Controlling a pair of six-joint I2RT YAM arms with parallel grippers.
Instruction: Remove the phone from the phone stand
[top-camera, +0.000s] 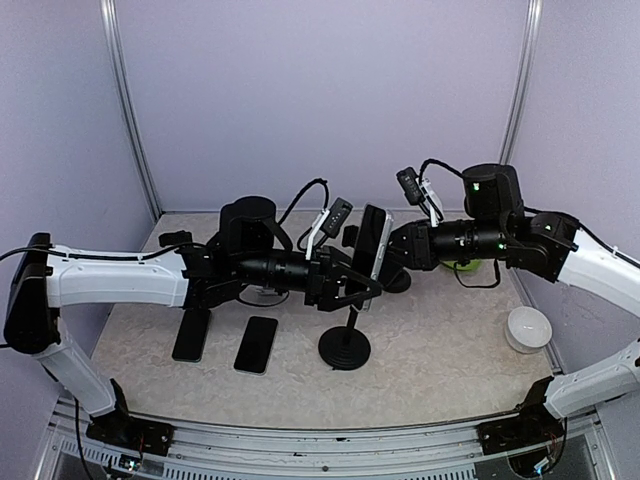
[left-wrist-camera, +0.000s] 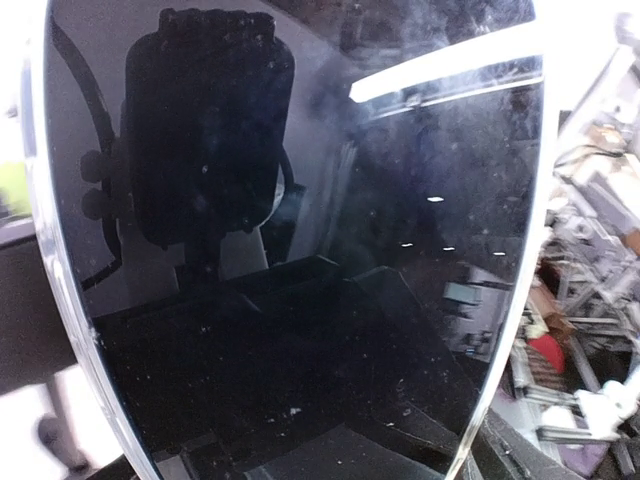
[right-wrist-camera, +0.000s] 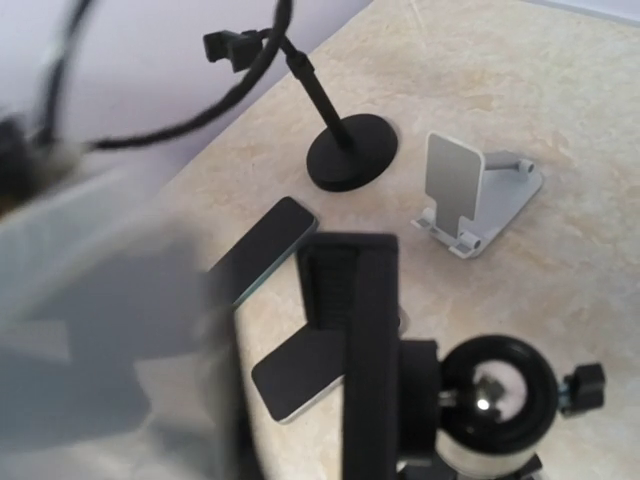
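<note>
The phone (top-camera: 373, 243) stands upright in the air at table centre, above the black phone stand (top-camera: 345, 345) with its round base and thin pole. My right gripper (top-camera: 390, 250) presses against the phone's back at mid height and appears shut on it. My left gripper (top-camera: 352, 288) sits at the stand's head, by the phone's lower end. In the left wrist view the dark phone screen (left-wrist-camera: 300, 220) fills the frame and the fingers barely show. In the right wrist view the stand's clamp (right-wrist-camera: 355, 300) on its ball joint (right-wrist-camera: 497, 390) looks empty. The blurred phone (right-wrist-camera: 150, 330) is just left of it.
Two more phones (top-camera: 258, 345) (top-camera: 190, 335) lie flat at front left, also in the right wrist view (right-wrist-camera: 265, 250). A second black stand (right-wrist-camera: 350, 160) and a silver stand (right-wrist-camera: 470, 195) stand behind. A white round object (top-camera: 527, 328) is at the right, something green (top-camera: 465, 265) behind the right arm.
</note>
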